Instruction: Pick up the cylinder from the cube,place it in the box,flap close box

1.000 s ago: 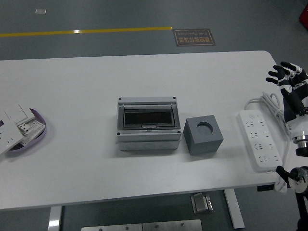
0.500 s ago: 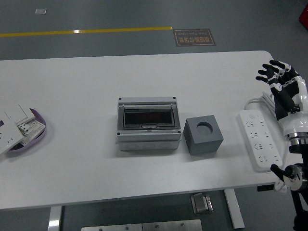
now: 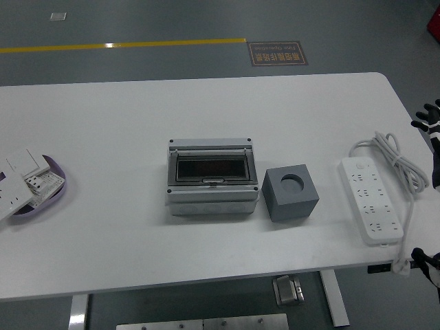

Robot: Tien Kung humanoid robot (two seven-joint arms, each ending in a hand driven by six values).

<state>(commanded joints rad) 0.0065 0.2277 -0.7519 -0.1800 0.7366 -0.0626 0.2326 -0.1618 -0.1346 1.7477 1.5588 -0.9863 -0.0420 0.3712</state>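
Note:
The grey box (image 3: 212, 179) lies mid-table with its dark tinted lid flap down. Just to its right stands the grey cube (image 3: 290, 193), and the round hole in its top is empty. No cylinder shows anywhere in the view. Of my right hand (image 3: 430, 117) only a few black fingertips poke in at the right edge, spread and holding nothing, well away from the cube. My left hand is out of the picture.
A white power strip (image 3: 372, 199) with a looped cable (image 3: 397, 155) lies near the table's right end. A purple-rimmed dish (image 3: 53, 192) of white switch parts sits at the left edge. A bit of robot arm (image 3: 426, 261) shows at the lower right.
My right hand has pulled back to the right, off the power strip area, until only its fingertips remain in view. Box and cube have not moved.

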